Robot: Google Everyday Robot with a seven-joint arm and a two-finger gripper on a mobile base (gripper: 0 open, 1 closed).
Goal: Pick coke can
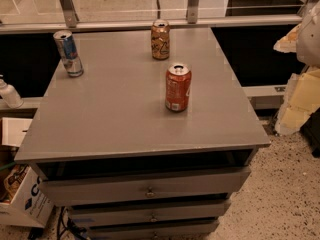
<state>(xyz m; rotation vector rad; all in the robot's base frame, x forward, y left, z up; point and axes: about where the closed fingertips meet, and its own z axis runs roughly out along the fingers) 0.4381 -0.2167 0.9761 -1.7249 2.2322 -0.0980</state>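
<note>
Cans, three of them, stand upright on the grey bench [100, 119] in front of me, all well apart from one another. The coke can [178, 87], orange-red with white lettering and a silver top, stands right of the middle of the bench top. It is nearer the right edge than the left, and it is the can closest to the front edge. Behind it, near the back edge and slightly to its left, stands the brown-gold can [160, 39]. The blue-and-silver can [68, 53], slimmer than the other two, stands near the back left corner.

My hand [309, 34] shows as a pale, bulky shape at the upper right edge of the view, cut off by the frame. It is off the bench's right side, well apart from the coke can, and touches none of the cans. It is wide open.

Under the bench top are stacked drawers [147, 185], each with a small knob at its centre. Left of the bench a white bottle [8, 93] stands on a ledge, and lower down a cardboard box [25, 199] sits at floor level. To the right, a pale yellow finger of my hand shows above the speckled floor [290, 194].
</note>
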